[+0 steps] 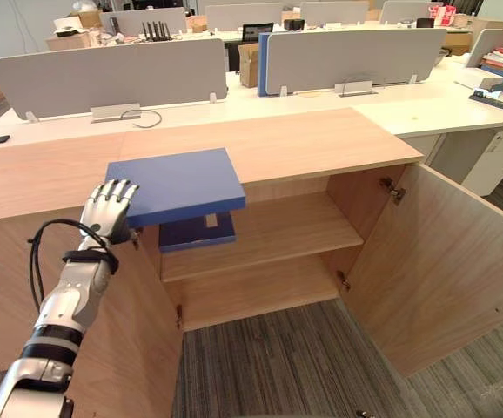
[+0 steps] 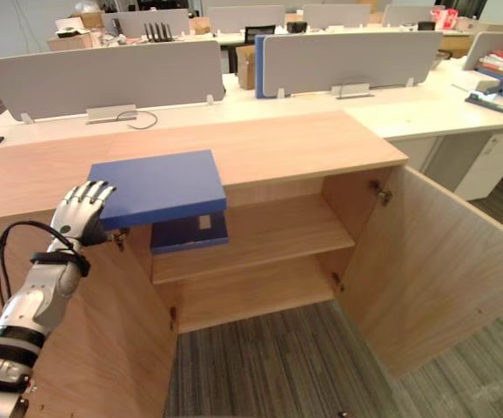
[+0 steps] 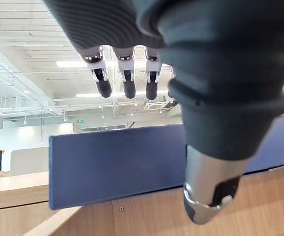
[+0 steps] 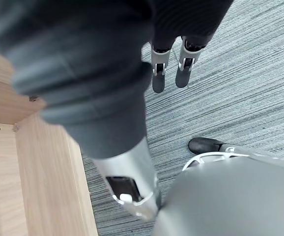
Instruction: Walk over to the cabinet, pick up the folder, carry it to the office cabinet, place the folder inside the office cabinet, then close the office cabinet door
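Blue flat rectangular folder (image 1: 177, 185) sits centre-left, with the open left hand at its left edge, before the open wooden cabinet (image 1: 278, 231); right hand (image 4: 158, 73) hangs with relaxed, empty fingers.

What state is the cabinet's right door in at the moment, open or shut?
Open. The door stands swung wide on its hinges, and the shelf inside the cabinet shows.

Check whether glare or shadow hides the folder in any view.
Left eye view: the folder is evenly lit with no glare; the shelf below it is dimmer but readable. Left wrist view: bright ceiling lights sit behind the left hand, yet the folder's edge is plain to see.
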